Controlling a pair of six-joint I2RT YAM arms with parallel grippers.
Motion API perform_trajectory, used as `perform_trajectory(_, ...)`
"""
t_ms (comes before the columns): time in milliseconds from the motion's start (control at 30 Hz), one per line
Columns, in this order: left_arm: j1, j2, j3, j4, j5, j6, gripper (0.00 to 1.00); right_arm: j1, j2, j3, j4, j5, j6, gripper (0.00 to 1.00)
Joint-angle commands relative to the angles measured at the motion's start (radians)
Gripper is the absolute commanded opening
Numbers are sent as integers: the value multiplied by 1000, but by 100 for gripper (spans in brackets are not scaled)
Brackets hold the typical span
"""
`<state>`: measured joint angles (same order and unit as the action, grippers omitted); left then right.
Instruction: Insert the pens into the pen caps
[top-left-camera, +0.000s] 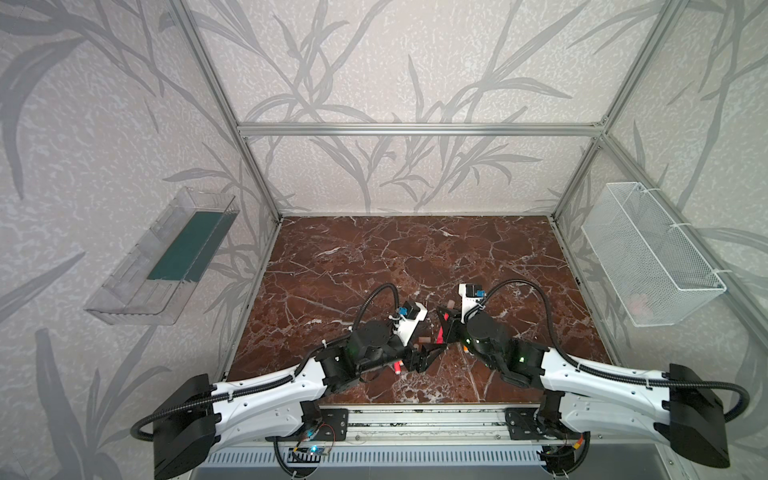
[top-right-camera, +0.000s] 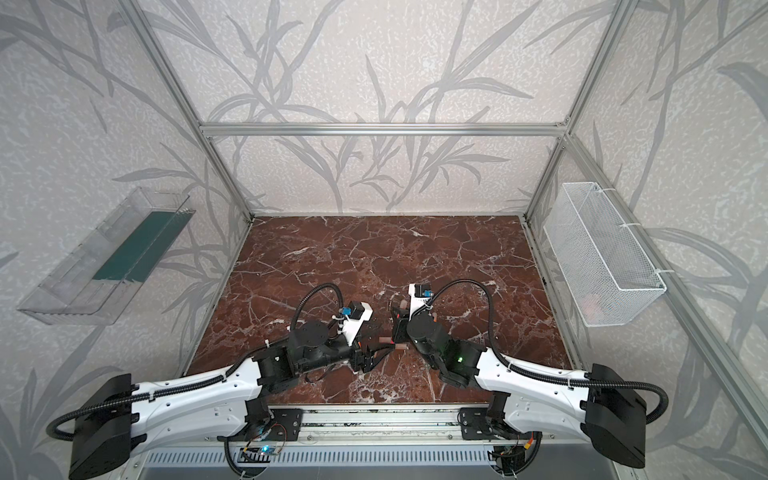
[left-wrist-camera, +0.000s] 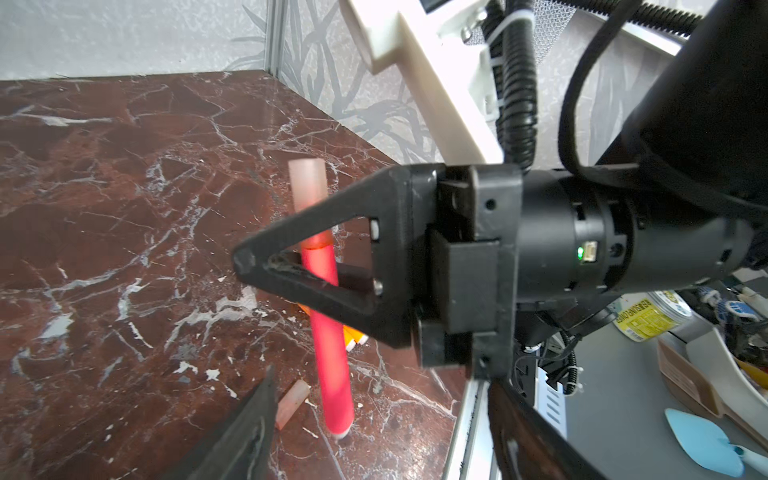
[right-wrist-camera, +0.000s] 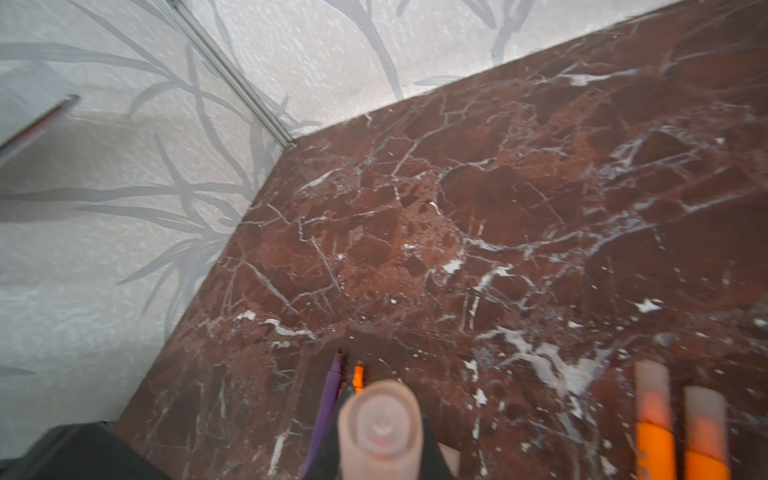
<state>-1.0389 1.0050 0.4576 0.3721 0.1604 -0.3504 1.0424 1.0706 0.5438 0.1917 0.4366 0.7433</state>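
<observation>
Right hand (left-wrist-camera: 257, 264) pinches pink-red pen (left-wrist-camera: 332, 353) with pale translucent cap (left-wrist-camera: 307, 187); left hand (top-left-camera: 428, 359) spread.

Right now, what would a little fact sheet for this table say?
left gripper: open, holding nothing
right gripper: shut on a capped pink pen
loose cap: lying on the table
uncapped: purple pen, orange pen
capped orange pens: two, lying side by side
</observation>
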Motion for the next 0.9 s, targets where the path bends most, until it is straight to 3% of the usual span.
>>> perform_trajectory(0, -1, -13, 3, 9, -97, 1, 82, -51, -5, 24, -166, 5, -13, 1)
perform_trajectory(333, 7, -38, 68, -342, -468, -131, 83, -156, 219, 204, -426, -117, -98, 0)
perform_trajectory(633, 16, -49, 121, -593, -629, -282, 83, -199, 422, 342, -601, -146, -161, 0)
perform_trajectory(867, 19, -59, 121, -643, -657, -324, 83, -237, 526, 380, -633, -214, -177, 0)
